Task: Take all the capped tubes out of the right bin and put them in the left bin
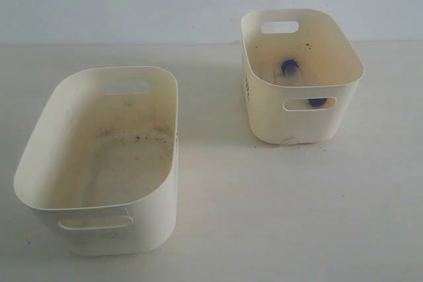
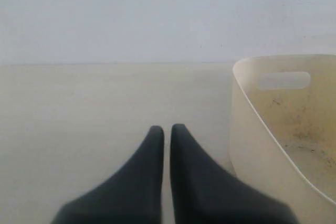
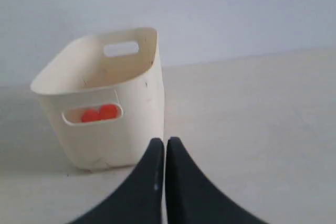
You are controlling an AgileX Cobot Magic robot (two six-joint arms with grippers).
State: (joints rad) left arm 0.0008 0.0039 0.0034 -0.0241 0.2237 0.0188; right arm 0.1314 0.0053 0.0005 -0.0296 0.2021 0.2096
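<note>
Enclosing capped tubes (image 1: pixel 289 67), right bin (image 1: pixel 303 127) walls.

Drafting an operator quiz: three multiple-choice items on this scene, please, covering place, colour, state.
1. Where do the capped tubes lie? A inside the right bin B beside it C on its rim.
2. Which cap colours show? A green, yellow B blue, orange-red C white only.
3. The left gripper is: A wide open B shut, empty C holding a tube.
A: caps show inside it and through its slot. B: blue in exterior view, orange-red in right wrist view. B: fingers together, nothing between.
</note>
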